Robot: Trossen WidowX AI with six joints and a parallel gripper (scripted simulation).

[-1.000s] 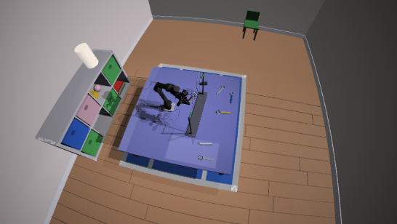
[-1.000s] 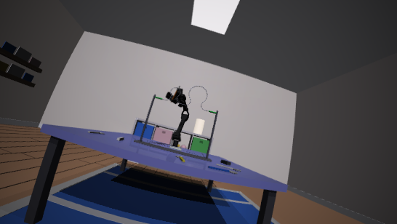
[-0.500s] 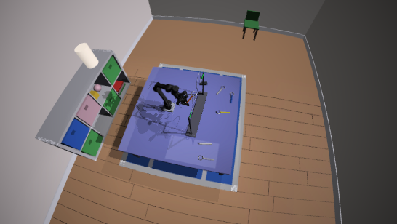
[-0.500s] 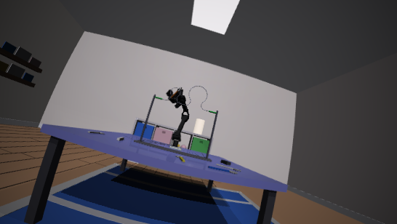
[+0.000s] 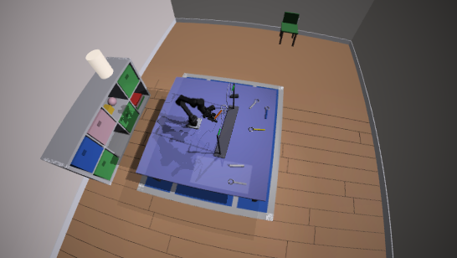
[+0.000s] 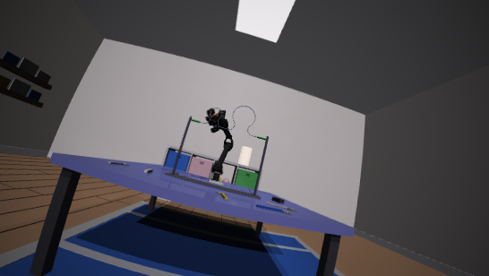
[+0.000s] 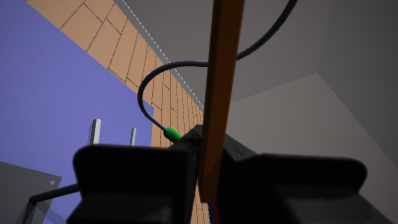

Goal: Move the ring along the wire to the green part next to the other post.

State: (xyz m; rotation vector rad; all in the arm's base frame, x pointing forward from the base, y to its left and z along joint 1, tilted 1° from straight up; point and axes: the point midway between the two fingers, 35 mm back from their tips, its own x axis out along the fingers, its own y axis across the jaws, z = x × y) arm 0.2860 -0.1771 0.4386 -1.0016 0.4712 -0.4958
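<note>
My gripper (image 5: 215,119) (image 6: 212,116) (image 7: 204,130) is shut on the orange handle (image 5: 218,114) (image 6: 215,115) (image 7: 222,75), which rises between the fingers in the wrist view. The ring is out of the wrist view and only faint in the top and exterior views; whether the wire passes through it cannot be told. The thin wire (image 6: 244,106) (image 7: 175,63) curves behind the handle in the wrist view. In the exterior view, the gripper is near the left post (image 6: 183,145), just right of its green part (image 6: 195,120) (image 7: 172,134). The other green part (image 6: 261,138) is at the right post (image 6: 262,163).
The posts stand on a dark base bar (image 5: 228,129) on the blue table (image 5: 167,163). Beyond the bar lie a yellow-handled ring tool (image 5: 259,129), a blue tool (image 5: 266,113), several grey tools and a small black block (image 5: 234,95).
</note>
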